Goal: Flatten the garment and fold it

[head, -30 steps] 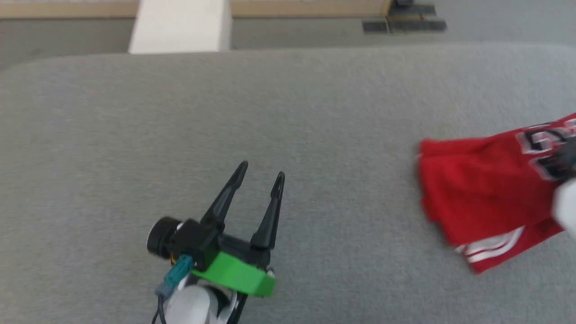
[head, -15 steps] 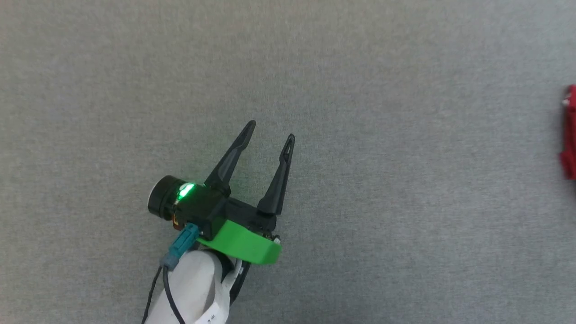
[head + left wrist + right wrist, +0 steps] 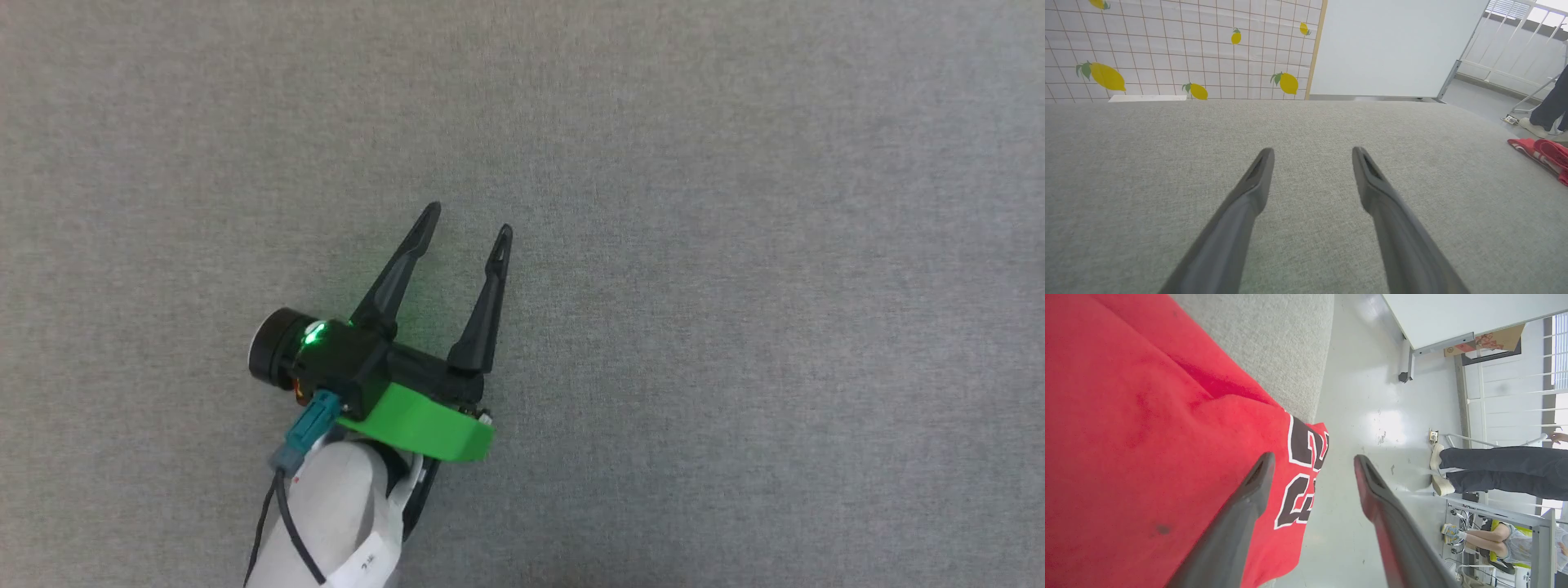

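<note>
The garment [image 3: 1147, 437] is bright red with a black, white-outlined number print. In the right wrist view it lies on the grey padded surface [image 3: 1274, 343], its printed edge hanging past the rim above the floor. My right gripper [image 3: 1313, 457] is open just over that edge, one finger above the red cloth and the other above the floor, gripping nothing. In the left wrist view the garment [image 3: 1541, 153] is a small red heap with striped trim at the far right. My left gripper [image 3: 468, 222] hovers open and empty over bare grey surface [image 3: 735, 245], far from the cloth, and its fingers [image 3: 1257, 183] are spread wide.
Beyond the surface's rim a person's legs [image 3: 1494, 473] stand on the pale floor, and a second person [image 3: 1494, 539] sits lower right. A foot [image 3: 1533, 126] shows near the garment. A lemon-patterned wall [image 3: 1167, 49] and a white panel [image 3: 1392, 45] stand behind.
The head camera has swung down and away, so the far edge and the garment at the right have left its picture. My left gripper stays open, lower than it was.
</note>
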Motion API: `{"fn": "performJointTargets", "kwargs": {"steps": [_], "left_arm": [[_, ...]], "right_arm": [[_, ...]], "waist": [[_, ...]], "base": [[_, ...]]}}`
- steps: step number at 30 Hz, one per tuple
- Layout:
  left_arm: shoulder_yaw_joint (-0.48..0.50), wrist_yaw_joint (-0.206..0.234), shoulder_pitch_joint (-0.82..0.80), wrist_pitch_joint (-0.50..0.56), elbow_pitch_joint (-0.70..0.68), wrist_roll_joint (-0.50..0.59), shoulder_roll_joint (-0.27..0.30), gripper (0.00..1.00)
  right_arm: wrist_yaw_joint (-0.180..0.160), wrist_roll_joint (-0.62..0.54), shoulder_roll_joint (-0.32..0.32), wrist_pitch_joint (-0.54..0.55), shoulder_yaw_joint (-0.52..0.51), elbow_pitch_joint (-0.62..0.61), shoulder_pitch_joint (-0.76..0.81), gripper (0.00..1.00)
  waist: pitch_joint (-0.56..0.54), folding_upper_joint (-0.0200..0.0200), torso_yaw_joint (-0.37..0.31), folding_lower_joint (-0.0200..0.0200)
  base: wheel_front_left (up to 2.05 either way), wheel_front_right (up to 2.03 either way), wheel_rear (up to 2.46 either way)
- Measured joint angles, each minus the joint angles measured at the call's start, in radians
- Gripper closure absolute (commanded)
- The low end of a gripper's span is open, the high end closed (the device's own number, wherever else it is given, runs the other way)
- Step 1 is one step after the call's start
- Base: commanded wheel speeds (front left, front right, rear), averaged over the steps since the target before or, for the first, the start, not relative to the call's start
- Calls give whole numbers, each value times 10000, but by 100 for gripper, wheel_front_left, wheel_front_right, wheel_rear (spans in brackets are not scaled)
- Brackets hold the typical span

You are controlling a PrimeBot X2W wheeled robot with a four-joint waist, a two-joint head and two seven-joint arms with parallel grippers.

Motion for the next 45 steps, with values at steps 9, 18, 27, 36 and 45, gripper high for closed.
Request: {"fn": "performJointTargets", "kwargs": {"steps": [9, 18, 27, 36, 45], "left_arm": [[1055, 207, 1064, 0, -130, -224, -2, 0], [2261, 688, 2309, -2, -268, 61, 0, 0], [2479, 813, 3083, -2, -290, 161, 2, 0], [2429, 976, 3575, -2, 253, 418, 2, 0], [2439, 959, 3945, 0, 575, 516, 2, 0]], "right_arm": [[-2, 307, 1398, -523, -493, -1766, -874, 0], [-2, 961, 3551, -1325, -487, -4541, 30, 0], [-4, 1275, 6353, -1486, -1471, -6874, 3124, 0], [-4, 1246, 8126, -1860, -1839, -7110, 5338, 0], [-6, 1081, 8579, -2100, -1626, -6702, 6083, 0]], "waist": [[-1432, 0, -89, -1], [-3282, 0, -192, -2], [-4619, 0, 111, -2], [-5088, -1, 742, -2], [-5400, 0, 920, -2]], "base": [[0, 0, 0], [0, 0, 0], [0, 0, 0], [0, 0, 0], [0, 0, 0]]}}
